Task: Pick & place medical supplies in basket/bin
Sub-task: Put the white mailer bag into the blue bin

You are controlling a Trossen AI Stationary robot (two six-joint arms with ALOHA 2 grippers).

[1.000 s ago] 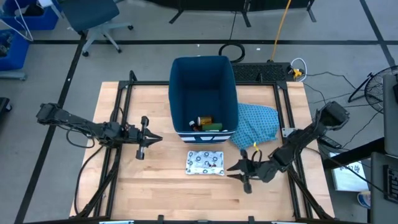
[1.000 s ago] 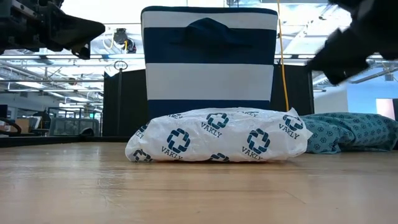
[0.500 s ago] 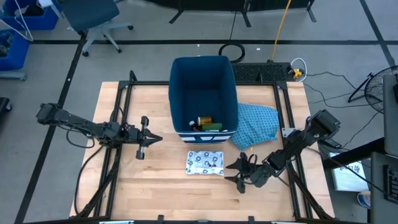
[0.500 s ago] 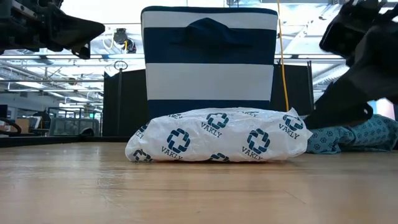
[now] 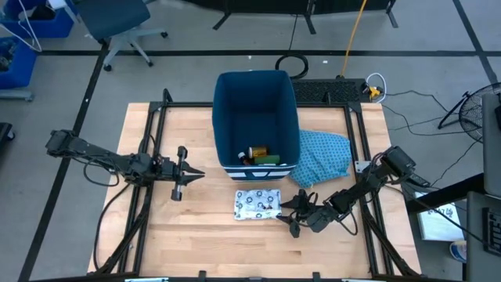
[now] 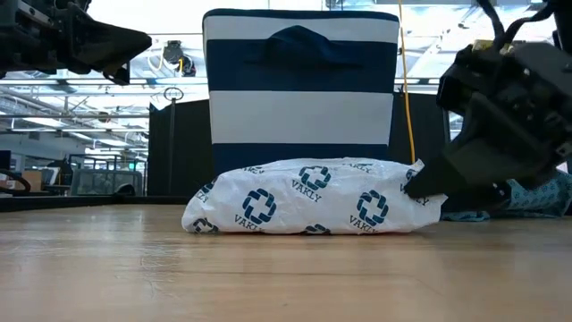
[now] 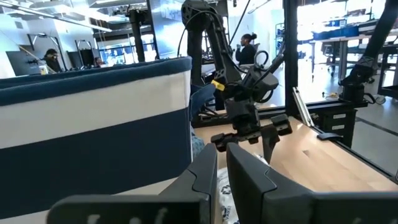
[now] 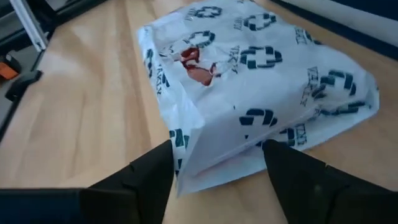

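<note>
Bare table [image 5: 196, 235] fills the frame's lower left; upper centre, the bin [image 5: 257, 117] and cloth [image 5: 325, 157] block the way.

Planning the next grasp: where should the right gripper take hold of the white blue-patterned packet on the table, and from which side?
Probably by the thin sealed edge of the packet facing the right gripper, coming in low along the table from the right. It lies flat and puffy, and the open fingers already straddle that edge. The bin blocks the far side.

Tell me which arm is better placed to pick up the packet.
The right: its gripper is open at the packet's edge, fingers straddling it. The left gripper hovers farther off, beside the bin.
</note>
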